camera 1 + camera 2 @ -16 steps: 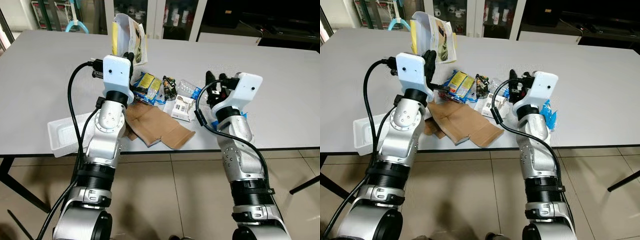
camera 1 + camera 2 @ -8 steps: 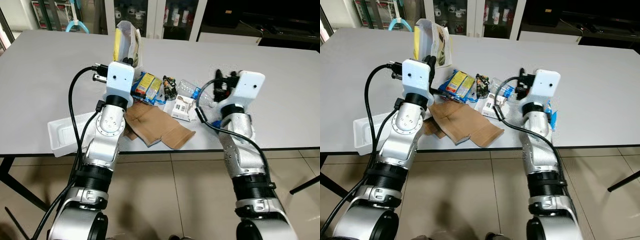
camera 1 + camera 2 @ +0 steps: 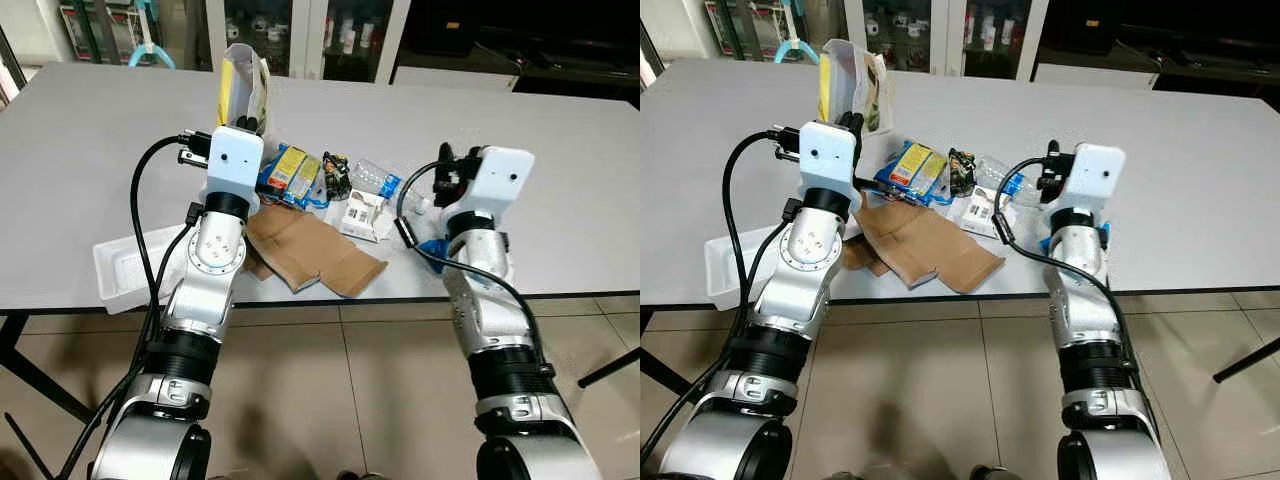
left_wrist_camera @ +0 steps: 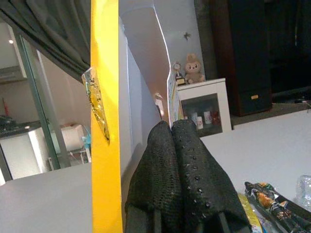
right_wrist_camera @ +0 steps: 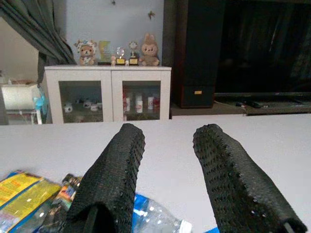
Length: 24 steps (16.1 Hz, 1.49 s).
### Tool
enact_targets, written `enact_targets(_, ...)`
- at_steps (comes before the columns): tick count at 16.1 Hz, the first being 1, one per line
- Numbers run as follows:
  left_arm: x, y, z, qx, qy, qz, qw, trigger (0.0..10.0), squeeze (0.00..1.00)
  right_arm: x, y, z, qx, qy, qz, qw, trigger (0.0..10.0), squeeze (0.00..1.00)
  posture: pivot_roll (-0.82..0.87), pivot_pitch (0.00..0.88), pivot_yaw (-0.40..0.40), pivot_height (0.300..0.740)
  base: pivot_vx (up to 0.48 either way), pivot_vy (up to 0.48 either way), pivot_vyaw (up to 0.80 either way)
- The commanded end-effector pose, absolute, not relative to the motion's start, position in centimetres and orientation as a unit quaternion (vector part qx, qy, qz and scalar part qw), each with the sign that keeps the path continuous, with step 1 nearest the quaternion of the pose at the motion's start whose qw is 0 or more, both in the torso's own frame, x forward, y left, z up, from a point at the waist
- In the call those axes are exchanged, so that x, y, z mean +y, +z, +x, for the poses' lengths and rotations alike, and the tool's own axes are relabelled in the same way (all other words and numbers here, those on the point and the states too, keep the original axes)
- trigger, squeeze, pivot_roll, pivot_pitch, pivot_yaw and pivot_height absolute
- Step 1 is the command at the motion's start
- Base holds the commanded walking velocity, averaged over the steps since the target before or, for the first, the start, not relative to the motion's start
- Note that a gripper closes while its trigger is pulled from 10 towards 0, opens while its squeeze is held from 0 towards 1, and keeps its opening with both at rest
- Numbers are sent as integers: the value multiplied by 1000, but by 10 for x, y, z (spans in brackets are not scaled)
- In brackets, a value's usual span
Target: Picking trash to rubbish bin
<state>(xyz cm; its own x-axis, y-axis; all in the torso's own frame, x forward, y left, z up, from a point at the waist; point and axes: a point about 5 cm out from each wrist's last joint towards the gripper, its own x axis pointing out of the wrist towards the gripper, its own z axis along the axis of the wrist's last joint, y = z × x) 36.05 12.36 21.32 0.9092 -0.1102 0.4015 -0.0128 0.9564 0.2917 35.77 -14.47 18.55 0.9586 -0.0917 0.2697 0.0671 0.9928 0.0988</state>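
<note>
left gripper [image 4: 177,160] pinched on edge of bag [image 3: 243,90], lifted above table [image 3: 90,170] | right gripper [image 5: 167,179] spread, empty, over bottle [image 3: 372,180] | risk: thin edge slips out, bag drops on wrappers [image 3: 292,172] | bin unseen

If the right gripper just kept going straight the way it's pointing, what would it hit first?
Probably nothing soon: the open right gripper points level above the crushed clear bottle, across bare table toward the far white cabinet. Depth is uncertain.
</note>
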Motion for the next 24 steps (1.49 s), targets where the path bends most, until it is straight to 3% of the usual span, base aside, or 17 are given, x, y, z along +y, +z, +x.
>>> enact_targets(1,117,217,359,-226,-31,150,962,10000,0,-143,188,359,-145,-41,40,988,10000,0,-37,7,-79,740,0,0,0)
enact_targets(24,119,218,362,-225,-26,153,962,10000,0,-138,178,358,-124,-33,51,990,10000,0,-41,48,-81,740,-298,0,0)
